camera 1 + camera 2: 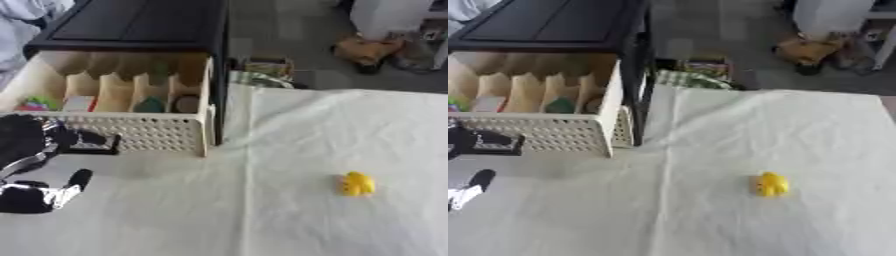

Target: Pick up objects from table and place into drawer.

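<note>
Left hand (39, 165) at the table's (289, 220) near left edge, just in front of the open drawer (131, 132), fingers on the drawer's handle. Right hand out of sight. Small yellow toy (357, 183) lying on the white cloth well apart to the right, touching nothing. Inside the drawer's slots, several small coloured items, too blurred to name.

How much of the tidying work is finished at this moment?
Several small things already lie in the drawer compartments. The left hand is by the drawer's front and has its fingers on the handle. One yellow object remains on the white cloth, so at least one pick is left.
</note>
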`<state>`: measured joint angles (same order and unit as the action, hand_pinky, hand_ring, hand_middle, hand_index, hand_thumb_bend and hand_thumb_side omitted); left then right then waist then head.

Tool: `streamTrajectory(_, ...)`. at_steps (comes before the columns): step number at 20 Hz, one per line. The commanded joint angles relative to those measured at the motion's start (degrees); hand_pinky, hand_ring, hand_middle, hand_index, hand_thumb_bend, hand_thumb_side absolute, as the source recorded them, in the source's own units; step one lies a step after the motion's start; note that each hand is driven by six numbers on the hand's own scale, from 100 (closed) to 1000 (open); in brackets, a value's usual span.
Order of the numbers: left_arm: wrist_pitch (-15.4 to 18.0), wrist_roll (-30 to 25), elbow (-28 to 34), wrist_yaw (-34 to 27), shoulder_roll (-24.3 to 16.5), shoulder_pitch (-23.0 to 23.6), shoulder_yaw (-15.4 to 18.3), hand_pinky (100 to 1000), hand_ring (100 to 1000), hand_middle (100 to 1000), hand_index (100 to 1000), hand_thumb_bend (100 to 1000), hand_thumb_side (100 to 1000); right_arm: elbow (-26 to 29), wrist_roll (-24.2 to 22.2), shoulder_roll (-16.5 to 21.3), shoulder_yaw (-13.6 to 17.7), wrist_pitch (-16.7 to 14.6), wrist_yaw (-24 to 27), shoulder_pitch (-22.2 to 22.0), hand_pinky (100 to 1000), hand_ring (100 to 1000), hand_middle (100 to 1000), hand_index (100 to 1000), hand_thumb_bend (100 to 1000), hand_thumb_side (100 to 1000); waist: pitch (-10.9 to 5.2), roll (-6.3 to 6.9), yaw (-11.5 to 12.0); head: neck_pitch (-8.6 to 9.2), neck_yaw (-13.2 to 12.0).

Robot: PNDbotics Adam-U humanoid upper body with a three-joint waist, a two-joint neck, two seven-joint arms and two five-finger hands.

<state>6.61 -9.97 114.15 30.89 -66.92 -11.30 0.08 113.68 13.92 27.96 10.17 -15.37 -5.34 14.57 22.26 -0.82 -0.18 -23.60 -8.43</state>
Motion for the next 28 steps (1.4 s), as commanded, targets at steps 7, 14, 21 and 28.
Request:
streamTrajectory(7, -0.8, 1.6, 0.4, -1.9, -3.8, -0.4, 3.8, 100, 100, 100, 883, 105, 408, 0.9, 0.3, 1.0, 0.6, 0.2, 0.2, 0.0, 792, 652, 346, 825, 435, 892, -1.76, 0.34, 0.7, -0.34, 0.3)
streamTrajectory(14, -1.5, 2.7, 0.4, 0.1, -4.0, 0.1, 4.5, 100, 100, 100, 889, 105, 408, 0.9, 0.6, 1.0, 0.7, 0.2, 0.3, -0.1, 791, 652, 348, 825, 435, 892, -2.09, 0.24, 0.7, -0.2, 0.6)
streamTrajectory(21, -0.9, 3.1, 0.4, -0.8, -4.2, 0.2, 5.0, 100, 100, 100, 846, 105, 408, 0.9, 0.9, 1.1, 0.7, 0.2, 0.3, -0.2, 791, 653, 352, 824, 434, 900, -2.25, 0.15, 0.8, -0.38, 0.7)
streamTrajectory(28, 4.4, 4.3, 0.4, -6.3, -3.1, -1.7, 5.2, 100, 100, 100, 810, 105, 408, 0.9, 1.4, 1.3, 0.9, 0.4, 0.2, -0.3, 791, 654, 354, 824, 433, 906, -2.66, -0.12, 1.0, -1.02, 1.8)
